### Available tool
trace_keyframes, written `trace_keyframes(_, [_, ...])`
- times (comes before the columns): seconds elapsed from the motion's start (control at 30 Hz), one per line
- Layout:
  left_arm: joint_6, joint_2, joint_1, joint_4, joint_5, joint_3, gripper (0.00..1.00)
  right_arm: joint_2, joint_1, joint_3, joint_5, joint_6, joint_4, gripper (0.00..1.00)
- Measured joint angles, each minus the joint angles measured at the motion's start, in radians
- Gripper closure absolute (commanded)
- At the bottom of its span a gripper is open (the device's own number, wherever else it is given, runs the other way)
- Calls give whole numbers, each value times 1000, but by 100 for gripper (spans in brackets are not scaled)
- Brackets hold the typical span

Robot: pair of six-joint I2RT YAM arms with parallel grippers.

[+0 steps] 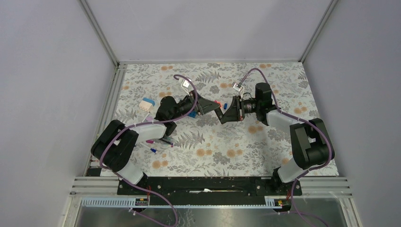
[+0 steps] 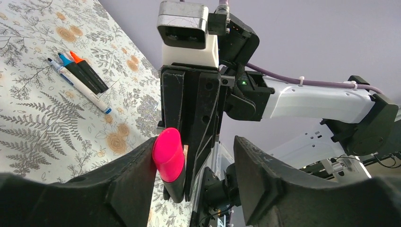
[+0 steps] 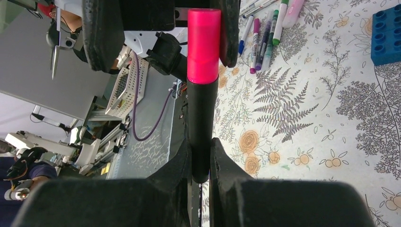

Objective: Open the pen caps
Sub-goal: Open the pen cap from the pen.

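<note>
Clamping the highlighter (image 3: pixel 202 90) by its black barrel (image 3: pixel 201 127) in the right jaws, narrow and closed on the lower end. Pointing the pink cap (image 3: pixel 204 45) toward the other arm, in the air above the worktop (image 1: pixel 227 151). Standing half open with the left jaws around this cap: touching it with 1 finger (image 2: pixel 127 179) only, leaving a clear gap at the other finger (image 2: pixel 265 179).

Risking a sideways push here: closing from this off-centre position and so bending the highlighter against the right jaws, or twisting it inside them. Risking also a slip: catching only the smooth round side of the cap, then sliding off it during the pull. Risking a grip too deep as well, covering the seam and pinching cap and barrel together, so pulling without any separation. Holding the barrel only near its end, so possibly dragging the whole highlighter out of the right jaws instead of freeing the cap. Possibly dropping the freed cap among the other pens (image 3: pixel 265 38) lying on the worktop, and mixing it up with them there.
</note>
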Motion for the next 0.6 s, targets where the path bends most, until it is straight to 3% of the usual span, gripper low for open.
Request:
trace_keyframes(0.1, [-5,2,0,1,0,0,57,0,0,0,-6,0,2,100])
trace_keyframes(0.3, [-8,21,8,-8,0,0,100,0,0,0,-34,1,15,99])
trace_keyframes(0.37, [-11,23,9,-5,2,0,100,0,0,0,-34,0,14,89])
trace_keyframes(0.47, [-10,23,9,-3,3,0,100,0,0,0,-35,1,13,55])
trace_keyframes(0.5, [-11,23,8,-2,3,0,100,0,0,0,-33,2,10,48])
trace_keyframes(0.6, [-16,24,1,6,13,6,100,1,2,0,-14,5,-5,40])
